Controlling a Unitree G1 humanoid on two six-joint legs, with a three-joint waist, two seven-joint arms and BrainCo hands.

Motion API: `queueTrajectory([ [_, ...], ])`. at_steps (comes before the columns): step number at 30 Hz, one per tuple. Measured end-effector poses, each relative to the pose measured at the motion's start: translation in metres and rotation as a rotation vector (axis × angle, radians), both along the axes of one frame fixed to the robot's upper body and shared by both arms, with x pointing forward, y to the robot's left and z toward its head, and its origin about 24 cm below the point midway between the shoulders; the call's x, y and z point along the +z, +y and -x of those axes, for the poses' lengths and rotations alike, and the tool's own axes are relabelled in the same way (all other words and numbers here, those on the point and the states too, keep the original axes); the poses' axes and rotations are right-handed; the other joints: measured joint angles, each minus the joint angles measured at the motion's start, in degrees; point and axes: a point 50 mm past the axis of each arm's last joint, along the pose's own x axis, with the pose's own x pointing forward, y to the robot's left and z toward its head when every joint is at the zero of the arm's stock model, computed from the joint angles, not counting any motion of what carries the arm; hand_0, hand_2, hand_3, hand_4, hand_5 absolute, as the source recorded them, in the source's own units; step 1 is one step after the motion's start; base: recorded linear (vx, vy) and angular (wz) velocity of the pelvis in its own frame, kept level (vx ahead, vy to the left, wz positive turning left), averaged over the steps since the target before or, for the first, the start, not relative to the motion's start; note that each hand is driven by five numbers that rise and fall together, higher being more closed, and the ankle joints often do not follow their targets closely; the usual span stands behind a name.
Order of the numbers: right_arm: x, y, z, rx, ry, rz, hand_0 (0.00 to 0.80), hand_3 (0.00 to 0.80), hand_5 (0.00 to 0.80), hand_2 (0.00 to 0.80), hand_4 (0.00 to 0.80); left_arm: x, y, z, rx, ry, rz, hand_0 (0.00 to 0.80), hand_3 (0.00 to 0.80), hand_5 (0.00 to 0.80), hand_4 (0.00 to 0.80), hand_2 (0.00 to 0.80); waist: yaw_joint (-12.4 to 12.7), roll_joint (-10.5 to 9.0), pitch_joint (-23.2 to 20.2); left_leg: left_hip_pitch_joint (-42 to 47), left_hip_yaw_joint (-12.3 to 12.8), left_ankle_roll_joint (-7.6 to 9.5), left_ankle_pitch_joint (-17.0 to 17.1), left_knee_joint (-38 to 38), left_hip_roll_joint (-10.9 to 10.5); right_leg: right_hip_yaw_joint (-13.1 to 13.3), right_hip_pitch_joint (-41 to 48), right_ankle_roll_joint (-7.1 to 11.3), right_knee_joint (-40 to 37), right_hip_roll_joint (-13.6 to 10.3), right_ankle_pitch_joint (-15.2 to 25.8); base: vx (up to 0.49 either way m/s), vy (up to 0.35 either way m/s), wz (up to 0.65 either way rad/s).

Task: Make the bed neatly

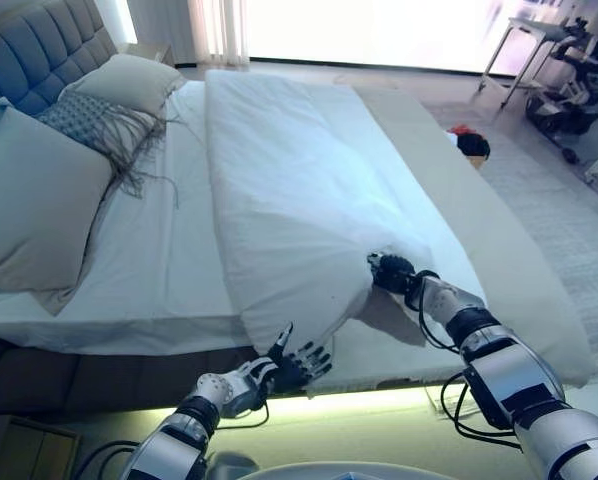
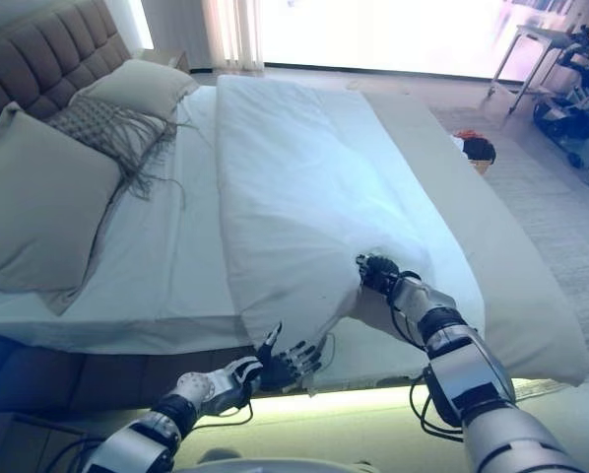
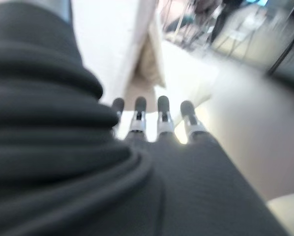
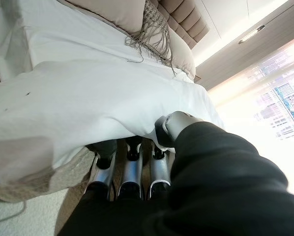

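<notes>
A white duvet (image 1: 289,170) lies folded in a long strip down the middle of the bed, over the white sheet (image 1: 149,260). Its near corner (image 1: 279,320) hangs over the bed's side. My right hand (image 1: 391,271) is shut on the duvet's near edge: in the right wrist view the thumb (image 4: 172,126) lies on top of the duvet (image 4: 63,108) and the fingers (image 4: 132,172) are under it. My left hand (image 1: 297,367) is open with its fingers spread, just below the hanging corner and beside the bed's edge. Its straight fingers (image 3: 161,115) show in the left wrist view.
A large beige pillow (image 1: 34,200), a fringed cushion (image 1: 94,125) and another pillow (image 1: 129,80) lie by the tufted headboard (image 1: 39,45). A beige cover (image 1: 499,250) lies along the foot end. A basket (image 1: 471,145) and a table (image 1: 524,45) stand on the floor beyond.
</notes>
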Motion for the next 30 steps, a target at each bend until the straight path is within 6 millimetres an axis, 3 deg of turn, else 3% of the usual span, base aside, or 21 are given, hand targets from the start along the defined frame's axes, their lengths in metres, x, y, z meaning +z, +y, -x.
queueTrajectory([
  [5, -0.005, 0.016, 0.003, 0.016, 0.015, -0.021, 0.800, 0.800, 0.800, 0.800, 0.800, -0.007, -0.002, 0.017, 0.051, 0.135, 0.060, 0.000, 0.000, 0.000, 0.000, 0.000, 0.0, -1.36, -0.8, 0.3, 0.6, -0.38, 0.2, -0.6, 1.1, 0.7, -0.7, -0.41, 0.1, 1.2, -0.2, -0.010, -0.158, -0.08],
  [13, 0.003, 0.044, -0.001, 0.067, -0.027, -0.064, 0.800, 0.800, 0.800, 0.800, 0.800, -0.005, -0.015, 0.016, 0.104, 0.234, 0.109, 0.000, 0.000, 0.000, 0.000, 0.000, -0.7, -3.98, -0.3, -0.4, 2.3, -0.97, 0.6, -1.1, 2.6, 2.3, -3.1, -0.98, 0.1, 2.8, 0.0, -0.045, -0.136, -0.12],
  [18, 0.012, 0.067, -0.001, 0.138, -0.065, -0.092, 0.800, 0.800, 0.800, 0.800, 0.800, -0.003, -0.013, 0.003, 0.234, 0.220, 0.117, 0.000, 0.000, 0.000, 0.000, 0.000, -3.1, -5.12, 0.3, -0.4, 3.6, -0.98, 0.6, -1.1, 3.0, 3.4, -3.9, -1.25, 0.1, 3.2, 0.1, -0.012, -0.082, -0.11],
  [26, 0.016, 0.076, 0.001, 0.180, -0.073, -0.099, 0.800, 0.800, 0.800, 0.800, 0.800, 0.018, -0.019, -0.039, 0.365, 0.034, 0.119, 0.000, 0.000, 0.000, 0.000, 0.000, -3.5, -5.33, 0.5, 1.7, 6.5, -0.98, 0.6, -2.0, 3.0, 5.8, -4.4, -1.37, 0.1, 3.5, 0.2, 0.041, -0.003, -0.15],
  [30, 0.015, 0.080, 0.003, 0.193, -0.072, -0.109, 0.800, 0.800, 0.800, 0.800, 0.800, 0.024, -0.014, -0.054, 0.475, -0.056, 0.109, 0.000, 0.000, 0.000, 0.000, 0.000, -5.0, -5.11, 0.7, 2.4, 6.8, -0.98, 0.6, -2.2, 3.1, 6.0, -3.7, -1.36, -0.1, 3.6, 0.2, 0.012, 0.005, -0.03],
])
